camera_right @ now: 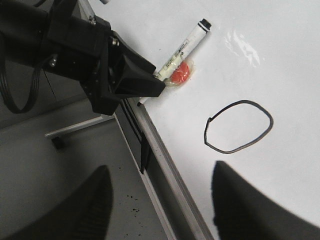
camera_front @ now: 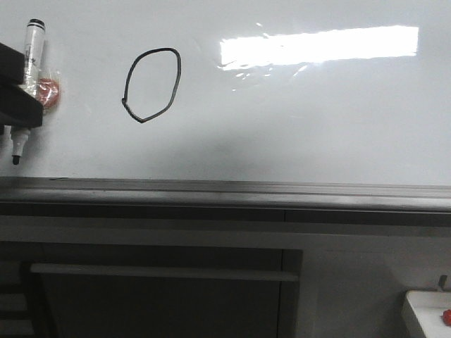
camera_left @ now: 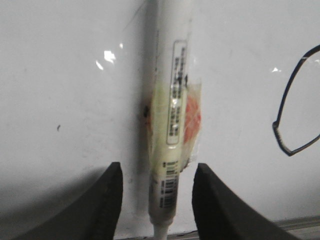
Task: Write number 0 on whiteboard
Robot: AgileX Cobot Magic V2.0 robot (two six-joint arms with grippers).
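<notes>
Standing out in black on the whiteboard (camera_front: 296,120), the number 0 (camera_front: 152,84) sat up and left of the board's middle in the front view, left of the bright light reflection (camera_front: 318,46) and above the grey ledge (camera_front: 225,190). Its outline was closed, with a pointed lower-left corner. Well to its left, a white marker (camera_front: 31,51) with a red patch (camera_front: 48,91) stood upright against the board, tip down. The left end effector (camera_left: 156,200) had its fingers (camera_left: 107,195) spread, the marker between them with a gap on each side. The right end effector (camera_right: 160,200) was spread too, holding nothing, its fingers (camera_right: 250,200) well away from the 0.
</notes>
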